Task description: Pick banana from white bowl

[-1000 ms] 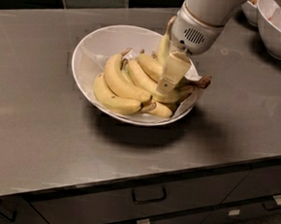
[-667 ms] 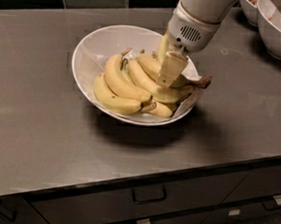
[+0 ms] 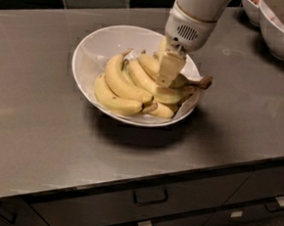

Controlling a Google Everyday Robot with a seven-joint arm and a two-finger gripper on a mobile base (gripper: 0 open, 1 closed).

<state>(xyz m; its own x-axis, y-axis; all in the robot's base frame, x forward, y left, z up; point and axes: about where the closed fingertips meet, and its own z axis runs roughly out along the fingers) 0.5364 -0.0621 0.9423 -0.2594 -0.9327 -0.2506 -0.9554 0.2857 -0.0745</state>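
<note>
The wide white bowl point(image 3: 91, 44) stands on the grey counter and holds several yellow bananas. The banana point(image 3: 187, 83) with the dark brown frayed stem lies at the bowl's right side, its stem poking over the rim. My gripper point(image 3: 167, 74) comes down from the upper right and sits over the middle of the pile, right at this banana's body and against its neighbours. It hides part of the banana. A fatter, strongly curved banana point(image 3: 116, 78) lies to the left of it.
Two smaller white bowls point(image 3: 281, 28) stand at the counter's back right, close to my arm. A dark tiled wall runs along the back. The counter's front edge has drawers point(image 3: 150, 196) below it. A dark opening shows at the far left edge.
My gripper has shifted slightly up and back over the pile. The bananas and the bowl have not moved.
</note>
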